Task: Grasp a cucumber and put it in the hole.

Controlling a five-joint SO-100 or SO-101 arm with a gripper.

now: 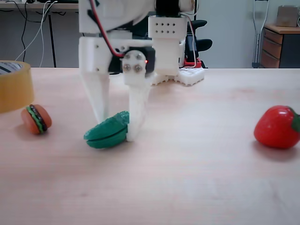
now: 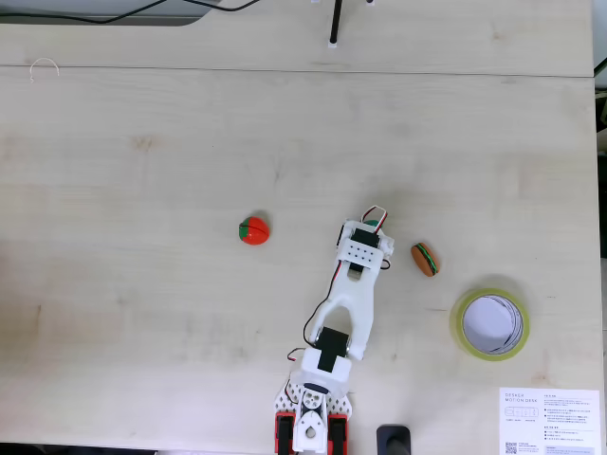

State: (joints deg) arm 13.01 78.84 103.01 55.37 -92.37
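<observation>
The dark-green bumpy cucumber (image 1: 108, 132) lies on the wooden table (image 1: 187, 178), its right end a little raised. My white gripper (image 1: 118, 130) comes straight down on it. One finger stands behind its middle and the other presses its right end, so the jaws are closed on the cucumber while it rests on the table. In the top-down fixed view a sliver of green cucumber (image 2: 371, 222) shows at the tip of the gripper (image 2: 377, 226). The yellowish tape roll (image 2: 490, 323), with its round hole, lies to the lower right; it also appears as a tape roll (image 1: 14, 86) at the far left.
A toy burger (image 1: 36, 118) stands left of the cucumber, between it and the tape; in the top-down view the burger (image 2: 425, 259) is right of the gripper. A red strawberry (image 1: 277, 126) sits far right, and from above the strawberry (image 2: 253, 230) is left of the arm.
</observation>
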